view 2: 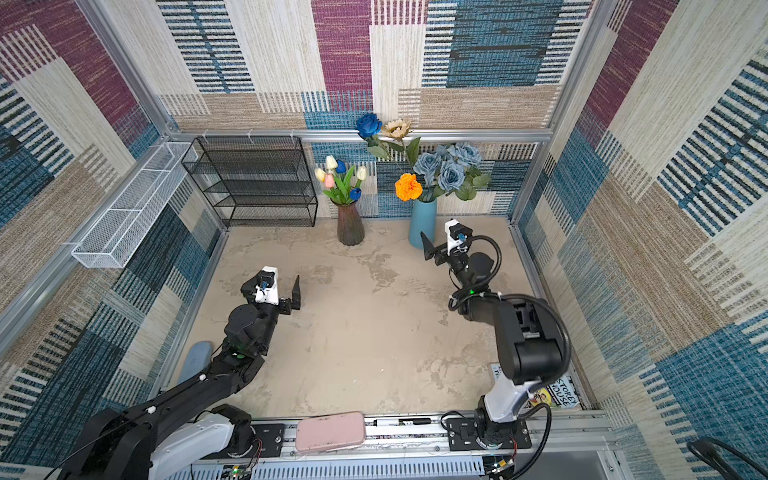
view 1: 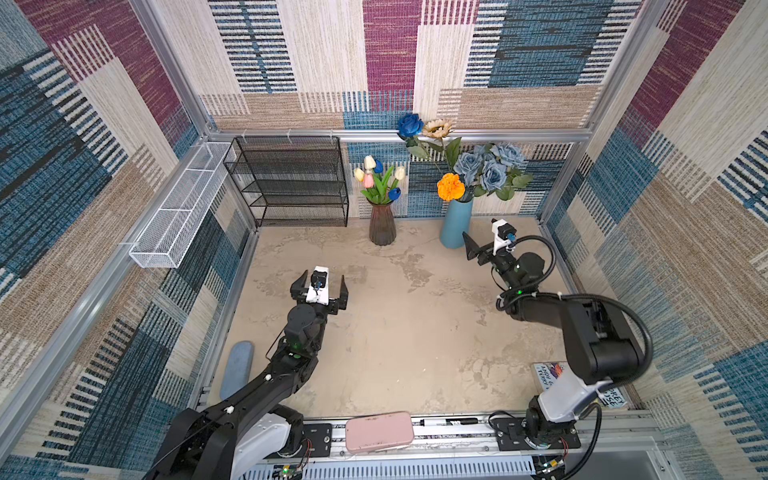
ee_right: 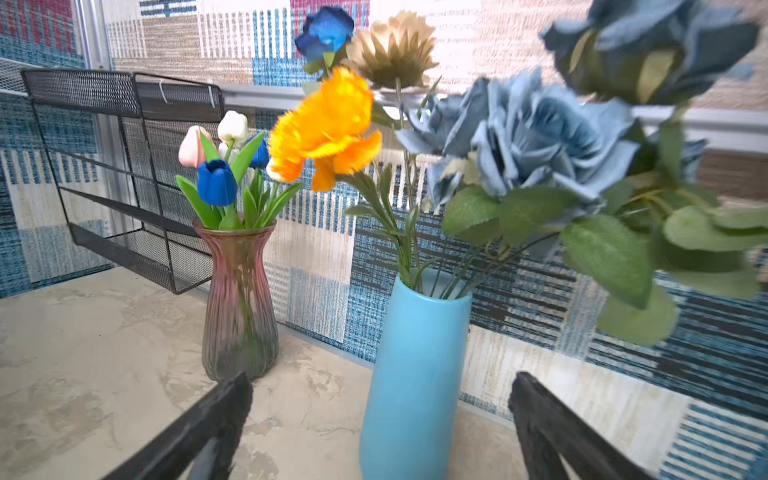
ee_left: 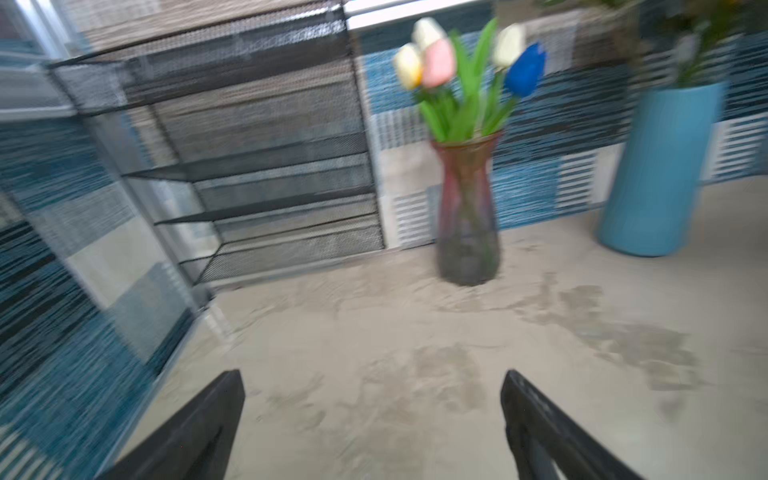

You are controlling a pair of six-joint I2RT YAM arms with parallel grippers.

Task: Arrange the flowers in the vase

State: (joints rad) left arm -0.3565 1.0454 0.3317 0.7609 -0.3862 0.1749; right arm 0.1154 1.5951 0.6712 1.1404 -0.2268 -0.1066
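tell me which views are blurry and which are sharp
Left wrist view: motion blur throughout, the tulips and glass vase smeared. Right wrist view: mostly sharp farther back, but the near orange bloom and roses are soft. Both top views: sharp and evenly lit, no glare on the table.

Beige tabletop (view 1: 395,340) with mesh rack (view 1: 291,183), glass vase (view 1: 382,226), blue vase (view 1: 455,228), book (view 1: 548,371), oval pad (view 1: 237,368).
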